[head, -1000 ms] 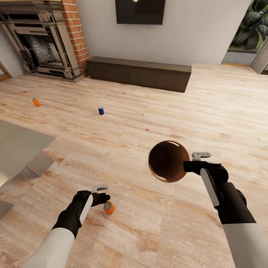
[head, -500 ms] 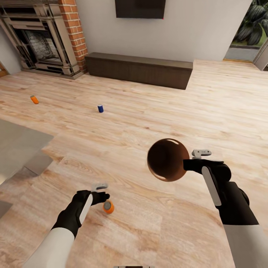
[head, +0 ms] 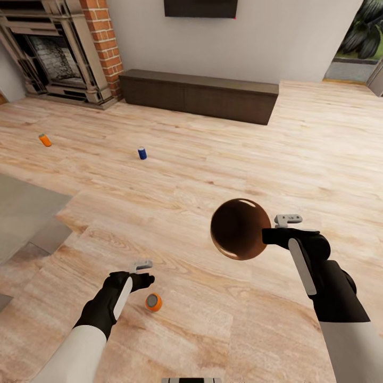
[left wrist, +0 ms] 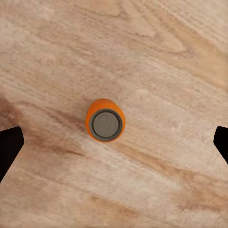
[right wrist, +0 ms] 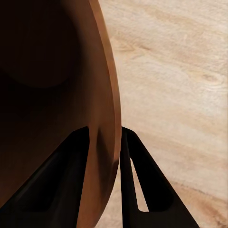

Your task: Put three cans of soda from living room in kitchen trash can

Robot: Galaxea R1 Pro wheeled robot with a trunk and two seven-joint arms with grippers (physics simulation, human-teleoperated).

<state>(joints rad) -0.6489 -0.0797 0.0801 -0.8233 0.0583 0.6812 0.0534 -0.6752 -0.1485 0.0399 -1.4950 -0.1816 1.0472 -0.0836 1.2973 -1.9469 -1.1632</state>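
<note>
Head view: no writing can be read on anything. The left gripper [head: 142, 271] hangs low over the wood plank floor [head: 213, 159], its white forearm reaching forward, just beside an upright orange soda can [head: 153, 302] standing on the floor. The right gripper [head: 276, 229] is stretched forward at mid height, holding a round copper-brown trash can [head: 240, 229] upright. A blue soda can [head: 142, 153] and a second orange can [head: 45, 140] stand well apart farther off on the floor, toward a brick fireplace [head: 58, 53] and a long dark cabinet [head: 199, 96].

Left wrist view: the nearest can [left wrist: 105, 120] appears from above, its grey top bearing no label; the dark fingers [left wrist: 9, 147] are spread wide on either side, not touching it.

Right wrist view: two dark fingers [right wrist: 137, 175] pinch the trash can's rim [right wrist: 107, 142], one inside and one outside.
</note>
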